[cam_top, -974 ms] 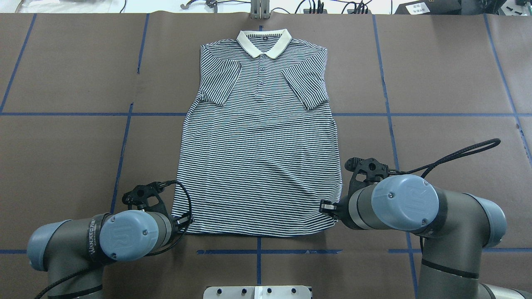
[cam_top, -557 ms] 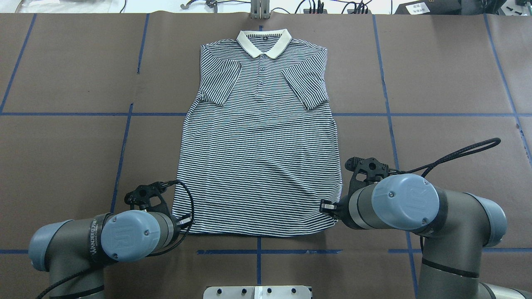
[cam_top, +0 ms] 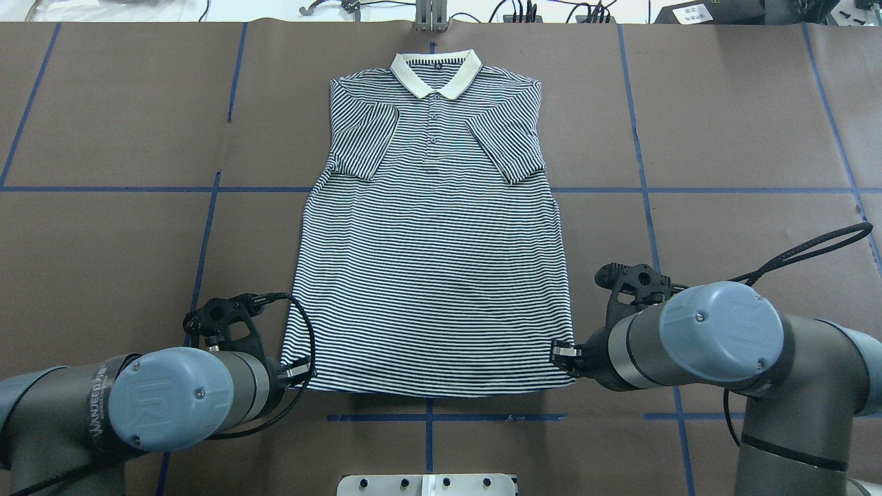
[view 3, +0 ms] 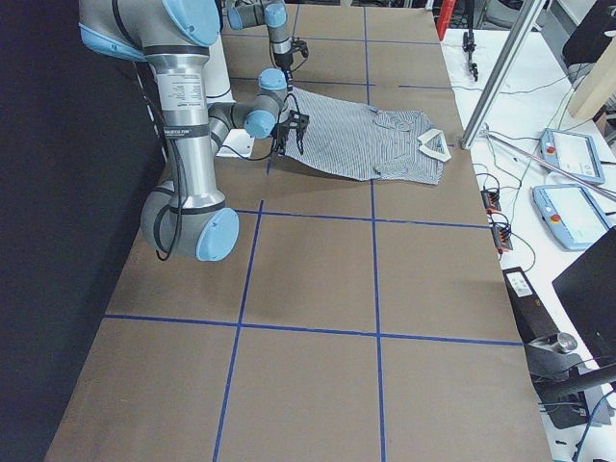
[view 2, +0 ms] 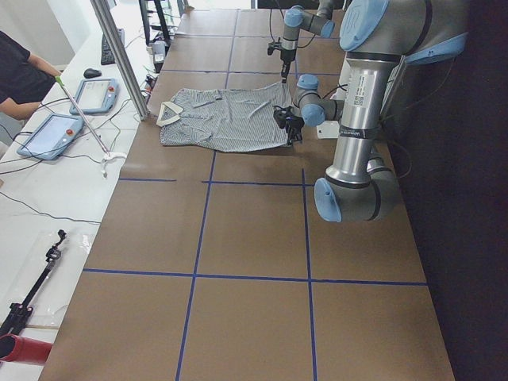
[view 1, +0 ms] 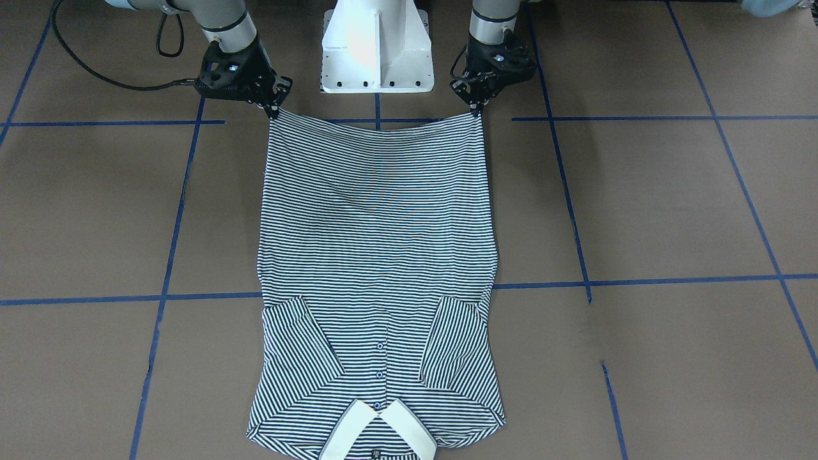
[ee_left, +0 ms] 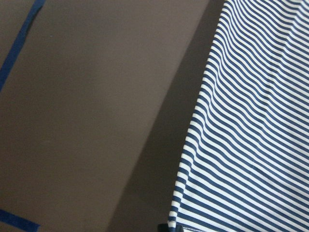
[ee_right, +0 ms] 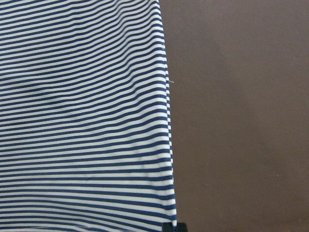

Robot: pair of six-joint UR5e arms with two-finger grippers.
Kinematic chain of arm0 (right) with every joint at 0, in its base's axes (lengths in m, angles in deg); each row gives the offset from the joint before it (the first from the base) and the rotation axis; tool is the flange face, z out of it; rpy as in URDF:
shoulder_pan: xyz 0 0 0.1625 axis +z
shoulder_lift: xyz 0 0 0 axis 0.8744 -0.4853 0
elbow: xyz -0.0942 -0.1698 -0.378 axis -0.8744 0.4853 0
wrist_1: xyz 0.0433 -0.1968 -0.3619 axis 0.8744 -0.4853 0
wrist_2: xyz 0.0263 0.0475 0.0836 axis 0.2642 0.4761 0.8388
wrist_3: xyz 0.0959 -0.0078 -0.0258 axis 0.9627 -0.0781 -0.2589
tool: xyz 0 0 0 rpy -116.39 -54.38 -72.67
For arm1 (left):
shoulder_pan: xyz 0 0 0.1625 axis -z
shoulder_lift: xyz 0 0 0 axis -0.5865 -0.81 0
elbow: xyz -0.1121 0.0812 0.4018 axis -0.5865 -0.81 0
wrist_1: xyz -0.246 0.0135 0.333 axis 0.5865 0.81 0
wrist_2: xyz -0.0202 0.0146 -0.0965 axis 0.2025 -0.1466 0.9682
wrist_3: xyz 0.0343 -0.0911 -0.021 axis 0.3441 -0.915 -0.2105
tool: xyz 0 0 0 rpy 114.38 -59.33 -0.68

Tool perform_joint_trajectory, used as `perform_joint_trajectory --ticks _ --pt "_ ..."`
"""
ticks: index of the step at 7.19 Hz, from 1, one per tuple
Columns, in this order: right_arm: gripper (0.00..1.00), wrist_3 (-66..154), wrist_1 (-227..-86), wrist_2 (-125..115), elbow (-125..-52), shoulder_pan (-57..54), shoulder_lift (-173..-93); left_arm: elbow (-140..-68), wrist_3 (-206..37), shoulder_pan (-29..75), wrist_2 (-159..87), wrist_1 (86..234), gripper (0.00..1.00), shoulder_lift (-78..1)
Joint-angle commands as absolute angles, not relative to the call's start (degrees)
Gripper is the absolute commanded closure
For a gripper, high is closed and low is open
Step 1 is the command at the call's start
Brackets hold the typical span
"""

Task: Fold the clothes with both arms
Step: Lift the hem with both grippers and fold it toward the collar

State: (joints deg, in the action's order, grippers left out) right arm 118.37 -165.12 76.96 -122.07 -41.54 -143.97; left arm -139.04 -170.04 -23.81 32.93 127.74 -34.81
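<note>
1. the bottom-to-top fold is just starting. the left jaws, on the left arm [cam_top: 165,406], and the right jaws, on the right arm [cam_top: 716,337], are each closed narrow on a corner of the shirt [cam_top: 431,275].
2. the hem [view 1: 377,124] runs taut between the two jaws, raised a little off the bench [cam_top: 744,138], with a slight sag midway.
3. the rest of the shirt lies flat and front up, stretching away from the jaws. the collar [cam_top: 435,74] is at the end farthest from them, and both sleeves [cam_top: 362,138] are already turned in over the chest.
4. the next move likely calls for both arms to lift and carry the hem away toward the collar together. they should keep the same spacing so the edge stays straight, then lay it down near the shoulders and open.
5. the cloth looks like a thin, soft knit in fine navy and white stripes, rippling gently near the jaws.
6. the collar is plain white and looks firmer. small buttons [cam_top: 433,140] run down below it.
7. the bench is matt brown sheet crossed by blue tape [cam_top: 427,417].
8. uneven travel would likely skew the fold, and such thin cloth could slip from a narrow pinch.
</note>
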Motion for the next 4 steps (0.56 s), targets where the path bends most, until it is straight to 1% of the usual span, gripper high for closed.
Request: perform_joint_trajectory --ticks 1,2,3,4 --pt "1.0 118.37 -165.09 83.56 -128.23 -43.9 -149.18 -146.53 -167.83 -28.76 33.08 122.68 1.0 -33.86" --pt "1.0 118.37 -165.01 85.23 -129.04 -45.4 -150.16 -150.74 -167.73 -32.09 33.16 119.17 1.0 -33.86" --pt "1.0 118.29 -164.92 85.16 -128.62 -45.76 -149.65 -152.27 -167.38 -31.69 33.16 118.17 1.0 -33.86" --pt "1.0 116.02 -164.83 84.46 -127.74 -43.24 -148.77 -151.76 -164.5 -31.43 34.21 118.16 1.0 -34.29"
